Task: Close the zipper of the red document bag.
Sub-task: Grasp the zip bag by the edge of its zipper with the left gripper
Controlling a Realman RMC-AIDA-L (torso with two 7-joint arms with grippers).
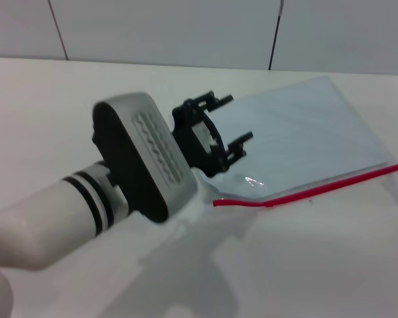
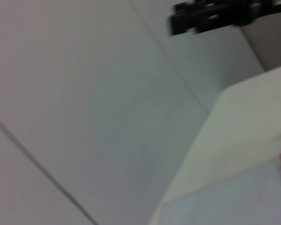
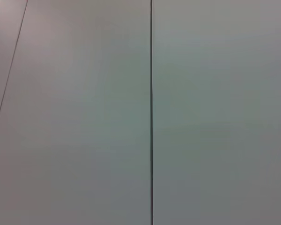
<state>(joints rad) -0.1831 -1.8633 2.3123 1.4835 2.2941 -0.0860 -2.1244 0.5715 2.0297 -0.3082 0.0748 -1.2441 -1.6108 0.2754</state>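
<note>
The left gripper (image 1: 227, 126) hangs over the near left corner of the red document bag (image 1: 305, 142), its 2 black fingers (image 1: 242, 141) spread wide and holding nothing; whether they touch the plastic is hard to tell. That corner is in plain view, but the slider cannot be made out. The zipper (image 1: 318, 189) runs along the bag's near edge on the white table (image 1: 318, 265). No writing is readable. The right gripper is almost wholly out of frame.

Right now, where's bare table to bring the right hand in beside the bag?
Bare table lies in front of the zipper. Also bare: the strip behind the red document bag, toward the wall. Crowded at the bag's left end, where the left hand hovers.
</note>
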